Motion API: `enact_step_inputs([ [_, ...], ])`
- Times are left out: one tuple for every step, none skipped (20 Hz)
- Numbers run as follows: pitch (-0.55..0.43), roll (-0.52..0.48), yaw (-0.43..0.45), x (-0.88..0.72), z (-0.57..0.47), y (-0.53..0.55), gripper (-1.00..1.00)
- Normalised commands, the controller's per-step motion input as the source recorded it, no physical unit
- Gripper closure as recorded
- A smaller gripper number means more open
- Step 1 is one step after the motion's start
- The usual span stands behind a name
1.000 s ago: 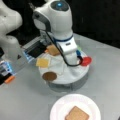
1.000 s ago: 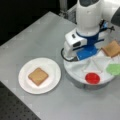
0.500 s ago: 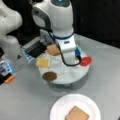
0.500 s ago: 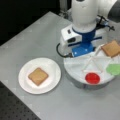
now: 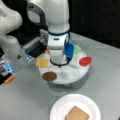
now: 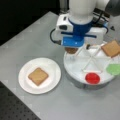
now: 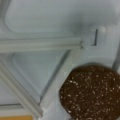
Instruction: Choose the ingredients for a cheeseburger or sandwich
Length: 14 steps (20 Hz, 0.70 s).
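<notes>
Wrist view shows the patty (image 7: 93, 93) filling the lower right of the frame, dark brown and speckled, lying flat in a compartment of the white divided tray (image 7: 50, 45). To do this step well, I judge the gripper (image 5: 60, 71) should sit centred over the disc before closing — its fingers are spread. In both front views it hangs low over the tray centre. One toast square (image 6: 38, 76) lies on the paper plate (image 6: 23, 83), lower left.
</notes>
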Motion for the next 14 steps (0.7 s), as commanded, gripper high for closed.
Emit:
enact_step_inputs([
  [-0.047, 0.074, -0.846, -0.09, -0.01, -0.26, -1.00],
  [-0.044, 0.075, -0.752, -0.10, -0.02, -0.24, -1.00],
  [-0.062, 0.117, -0.779, -0.11, -0.03, -0.23, -1.00],
  [-0.074, 0.116, -0.727, -0.13, -0.04, -0.24, -1.00],
  [-0.076, 0.109, -0.632, -0.13, -0.04, -0.23, -1.00],
  [-0.078, 0.105, -0.555, -0.15, -0.05, -0.24, -1.00],
  [-0.061, 0.134, -0.505, -0.17, -0.07, -0.25, -1.00],
  [-0.057, 0.136, -0.433, -0.18, -0.08, -0.24, -1.00],
  [-0.048, 0.140, -0.366, -0.19, -0.09, -0.24, -1.00],
  [-0.049, 0.144, -0.308, -0.21, -0.10, -0.25, -1.00],
  [-0.049, 0.126, -0.257, -0.23, -0.13, -0.24, -1.00],
  [-0.051, 0.116, -0.220, -0.24, -0.14, -0.22, -1.00],
  [-0.037, 0.123, -0.193, -0.26, -0.14, -0.19, -1.00],
  [-0.014, 0.128, -0.171, -0.28, -0.15, -0.18, -1.00],
])
